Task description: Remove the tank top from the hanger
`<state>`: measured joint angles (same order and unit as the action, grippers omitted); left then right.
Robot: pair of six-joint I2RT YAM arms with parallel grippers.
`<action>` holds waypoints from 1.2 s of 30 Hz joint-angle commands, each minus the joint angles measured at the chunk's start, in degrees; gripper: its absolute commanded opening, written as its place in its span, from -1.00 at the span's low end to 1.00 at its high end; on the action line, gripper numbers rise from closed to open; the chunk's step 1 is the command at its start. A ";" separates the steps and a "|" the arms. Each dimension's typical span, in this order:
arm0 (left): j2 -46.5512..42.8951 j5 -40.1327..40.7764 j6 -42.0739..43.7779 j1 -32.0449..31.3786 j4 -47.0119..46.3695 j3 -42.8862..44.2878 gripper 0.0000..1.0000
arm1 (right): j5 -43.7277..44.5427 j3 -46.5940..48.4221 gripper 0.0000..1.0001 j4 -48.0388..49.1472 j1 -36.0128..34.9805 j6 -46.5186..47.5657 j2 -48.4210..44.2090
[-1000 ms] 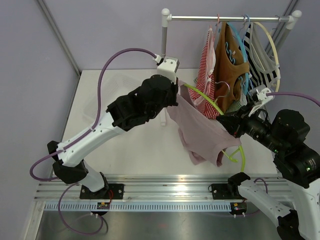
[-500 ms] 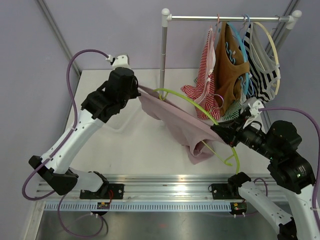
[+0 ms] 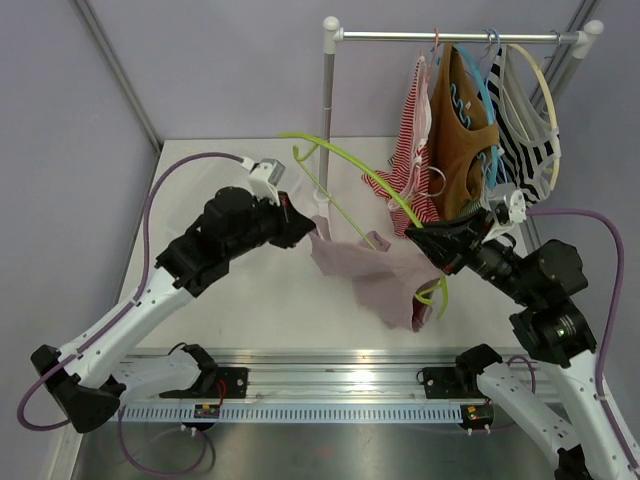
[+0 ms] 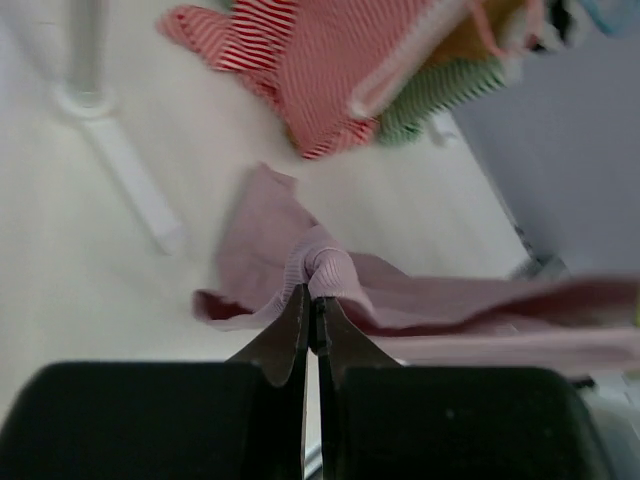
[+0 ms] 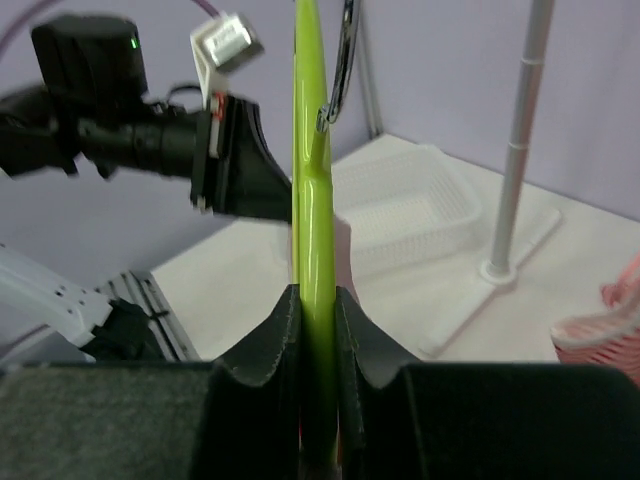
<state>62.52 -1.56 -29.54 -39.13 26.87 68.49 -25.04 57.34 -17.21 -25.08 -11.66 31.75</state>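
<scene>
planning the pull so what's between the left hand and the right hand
Top view: the pink tank top, pinched by the left hand, sags toward the right hand, which clamps the green hanger.

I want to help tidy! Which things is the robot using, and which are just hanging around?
Using: pink tank top, green hanger, left gripper, right gripper.
Just there: clothes rail, red striped top, brown top, white basket.

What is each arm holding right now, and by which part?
The left tool pinches a bunched fold of the pink tank top. The right tool clamps the green hanger on its curved top bar.
</scene>
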 commanded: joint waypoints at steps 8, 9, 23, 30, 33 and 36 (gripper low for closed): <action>-2.85 -22.04 11.16 -15.79 -16.16 -8.90 -1.00 | 2.04 -0.47 -1.00 40.49 -0.14 -12.87 11.14; -2.41 -18.86 11.43 -16.75 -12.76 -8.90 -1.00 | 4.97 -0.91 -1.00 40.85 -0.14 -12.69 10.97; -2.75 23.44 2.21 -17.82 11.43 -4.25 0.34 | 27.49 21.57 -1.00 -10.00 -0.06 1.29 18.96; -9.60 31.27 3.52 -17.91 22.94 -0.38 0.98 | 34.70 33.35 -1.00 -19.44 -0.06 6.12 25.64; -13.03 32.67 5.36 -17.82 24.98 -1.07 0.98 | 35.49 36.59 -1.00 -17.95 -0.06 7.26 28.71; -15.67 35.92 6.69 -17.82 26.29 -3.18 0.98 | 36.46 42.30 -1.00 -18.21 -0.14 8.41 34.94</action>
<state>48.36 28.42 -25.04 -56.99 50.24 65.87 8.08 92.73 -37.74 -25.08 -5.82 62.98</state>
